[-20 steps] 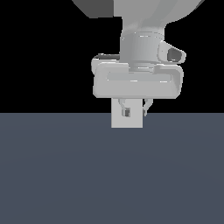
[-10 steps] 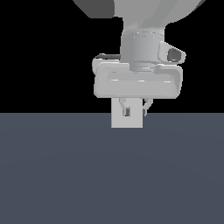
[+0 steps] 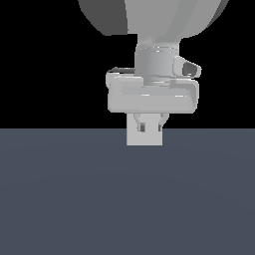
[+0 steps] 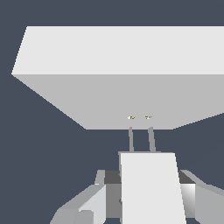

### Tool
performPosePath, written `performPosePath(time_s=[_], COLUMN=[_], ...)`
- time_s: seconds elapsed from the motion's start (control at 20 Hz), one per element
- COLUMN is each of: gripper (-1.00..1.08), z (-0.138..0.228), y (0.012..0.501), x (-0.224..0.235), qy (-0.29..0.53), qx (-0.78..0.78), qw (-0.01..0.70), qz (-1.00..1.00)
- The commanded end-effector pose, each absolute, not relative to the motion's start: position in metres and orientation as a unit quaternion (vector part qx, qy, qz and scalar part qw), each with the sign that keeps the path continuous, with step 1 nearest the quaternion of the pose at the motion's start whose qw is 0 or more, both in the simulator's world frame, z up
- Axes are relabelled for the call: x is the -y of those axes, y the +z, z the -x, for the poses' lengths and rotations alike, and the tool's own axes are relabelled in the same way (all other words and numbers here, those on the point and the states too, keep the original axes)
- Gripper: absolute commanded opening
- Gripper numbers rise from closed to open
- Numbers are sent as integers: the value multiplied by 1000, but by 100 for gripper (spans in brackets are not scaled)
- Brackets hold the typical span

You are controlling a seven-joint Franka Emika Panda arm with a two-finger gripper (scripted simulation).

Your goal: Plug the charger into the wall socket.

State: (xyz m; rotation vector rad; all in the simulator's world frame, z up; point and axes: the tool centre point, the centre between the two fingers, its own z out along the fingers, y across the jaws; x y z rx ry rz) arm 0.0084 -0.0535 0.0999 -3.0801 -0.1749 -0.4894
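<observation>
In the wrist view my gripper (image 4: 148, 208) is shut on the charger (image 4: 151, 183), a small white block with two thin prongs (image 4: 141, 139) sticking out of its front. The prongs point at the wall socket (image 4: 122, 65), a large white slab close ahead. They line up with two small holes (image 4: 140, 117) in its face, and their tips stop just short of them. In the exterior view the gripper (image 3: 152, 124) hangs in front of the socket's white square (image 3: 144, 138). There the charger cannot be told apart between the fingers.
A flat dark blue-grey floor (image 3: 124, 199) lies under everything. The arm's wide hand body (image 3: 152, 94) and wrist fill the upper middle of the exterior view against a black background.
</observation>
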Motion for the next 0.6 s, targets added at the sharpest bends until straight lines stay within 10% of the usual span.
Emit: performPosePath(time_s=[0.0,0.55], gripper=[-100,-100], z=[-18,-33], y=[100,100], x=[52,51], qy=[-157,-157], qx=[56,56], qw=[9,9], qz=[986,986])
